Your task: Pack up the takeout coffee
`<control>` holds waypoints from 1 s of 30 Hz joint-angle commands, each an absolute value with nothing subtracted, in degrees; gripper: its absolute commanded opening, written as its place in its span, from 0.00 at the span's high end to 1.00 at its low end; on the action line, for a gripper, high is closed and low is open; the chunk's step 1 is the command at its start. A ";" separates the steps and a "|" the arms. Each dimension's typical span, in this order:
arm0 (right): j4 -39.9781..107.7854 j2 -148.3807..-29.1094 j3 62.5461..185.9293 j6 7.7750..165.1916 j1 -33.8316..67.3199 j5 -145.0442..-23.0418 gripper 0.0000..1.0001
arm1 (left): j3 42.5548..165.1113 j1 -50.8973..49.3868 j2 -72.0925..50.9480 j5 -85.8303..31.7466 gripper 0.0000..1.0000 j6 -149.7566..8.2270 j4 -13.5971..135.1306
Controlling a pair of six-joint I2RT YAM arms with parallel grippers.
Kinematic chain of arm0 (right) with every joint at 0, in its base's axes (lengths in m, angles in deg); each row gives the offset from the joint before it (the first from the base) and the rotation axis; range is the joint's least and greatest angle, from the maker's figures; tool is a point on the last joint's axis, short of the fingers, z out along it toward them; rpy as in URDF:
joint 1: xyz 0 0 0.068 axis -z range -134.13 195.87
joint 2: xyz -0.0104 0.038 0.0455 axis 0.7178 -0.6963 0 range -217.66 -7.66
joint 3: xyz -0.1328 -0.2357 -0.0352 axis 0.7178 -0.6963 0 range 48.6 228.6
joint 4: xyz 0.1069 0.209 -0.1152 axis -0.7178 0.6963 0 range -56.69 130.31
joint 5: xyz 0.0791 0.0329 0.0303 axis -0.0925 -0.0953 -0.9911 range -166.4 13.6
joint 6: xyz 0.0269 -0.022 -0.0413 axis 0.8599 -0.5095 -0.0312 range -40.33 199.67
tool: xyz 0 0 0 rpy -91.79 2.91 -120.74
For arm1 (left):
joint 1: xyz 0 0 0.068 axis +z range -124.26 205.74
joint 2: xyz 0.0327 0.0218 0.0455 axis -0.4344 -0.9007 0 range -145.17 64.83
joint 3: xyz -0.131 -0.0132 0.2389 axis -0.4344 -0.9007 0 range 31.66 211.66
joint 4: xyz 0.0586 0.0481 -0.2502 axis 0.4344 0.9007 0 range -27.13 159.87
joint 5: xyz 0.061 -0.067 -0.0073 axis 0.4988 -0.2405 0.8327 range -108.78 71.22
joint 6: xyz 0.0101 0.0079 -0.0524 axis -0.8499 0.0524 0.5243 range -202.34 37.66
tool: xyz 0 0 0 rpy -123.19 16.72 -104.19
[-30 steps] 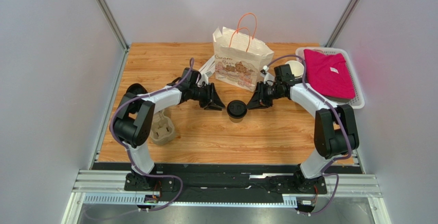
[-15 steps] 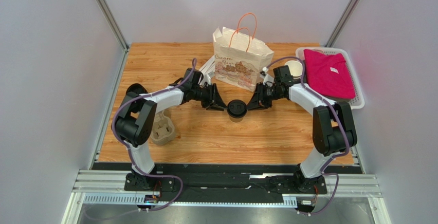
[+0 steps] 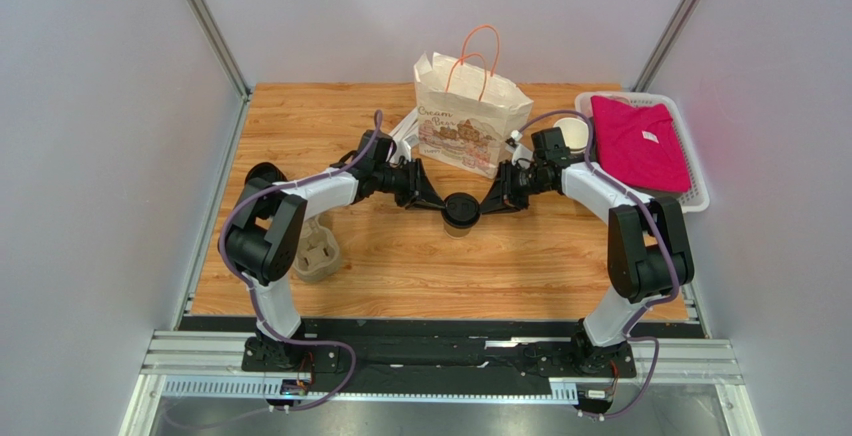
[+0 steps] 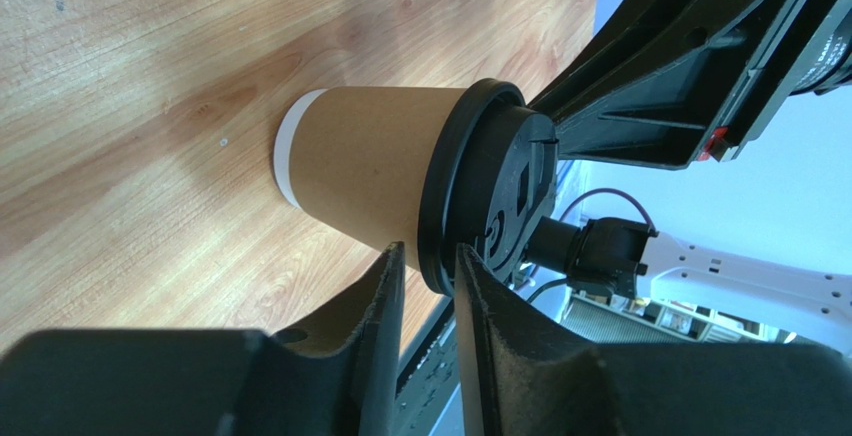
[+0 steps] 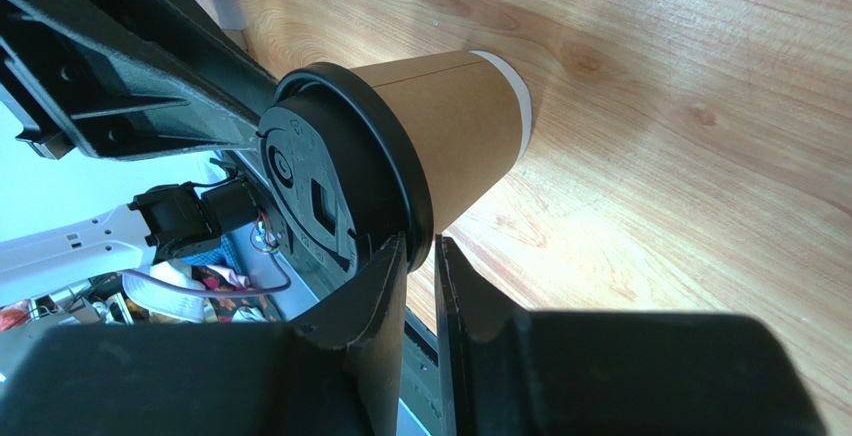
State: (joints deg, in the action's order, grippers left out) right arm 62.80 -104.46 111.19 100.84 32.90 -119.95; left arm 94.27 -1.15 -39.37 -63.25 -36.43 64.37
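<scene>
The takeout coffee [image 3: 461,212], a small kraft cup with a black lid, stands on the wooden table in front of the paper bag [image 3: 468,121]. My left gripper [image 3: 438,206] meets it from the left and my right gripper [image 3: 485,204] from the right. In the left wrist view the cup [image 4: 370,171] lies ahead and my left gripper [image 4: 428,256] has its jaws nearly together, about to close on the lid's rim. In the right wrist view the cup [image 5: 455,136] shows the same way, with my right gripper [image 5: 422,248] about to close on the rim on the opposite side.
A grey-brown pulp cup tray [image 3: 318,251] sits near the left arm. A white basket [image 3: 702,194] with a pink cloth [image 3: 637,141] stands at the right. A lidless cup [image 3: 575,134] is beside the basket. White items [image 3: 403,134] lie left of the bag.
Both grippers have stayed close to the cup on either side and their jaws have narrowed around the lid's rim. The cup has stayed in place.
</scene>
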 commanded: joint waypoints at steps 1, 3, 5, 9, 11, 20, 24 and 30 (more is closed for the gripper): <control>61.17 -105.66 110.66 100.50 32.69 -119.21 0.81 | 94.33 -1.41 -40.81 -63.87 0.71 -36.29 62.61; 61.17 -105.92 110.74 100.50 32.69 -118.94 0.81 | 94.24 -1.41 -41.34 -63.52 0.77 -36.20 62.61; 61.08 -106.19 110.74 100.41 32.69 -118.85 0.82 | 94.07 -1.41 -42.21 -63.34 0.80 -36.29 62.61; 61.08 -106.72 110.74 100.50 32.69 -118.59 0.84 | 93.98 -1.41 -43.36 -62.47 0.85 -37.43 65.50; 61.08 -107.15 110.74 100.15 32.51 -117.98 0.86 | 93.80 -1.41 -43.97 -62.29 0.88 -37.96 66.03; 61.87 -108.47 110.21 98.22 31.28 -114.37 0.98 | 93.19 -1.50 -46.96 -61.06 1.00 -38.75 66.56; 62.14 -109.00 110.21 97.60 30.76 -113.06 1.00 | 92.75 -1.59 -48.45 -59.31 1.00 -39.80 68.40; 62.66 -109.97 110.21 96.98 30.49 -111.65 1.00 | 92.75 -1.59 -49.60 -55.26 1.00 -40.95 71.48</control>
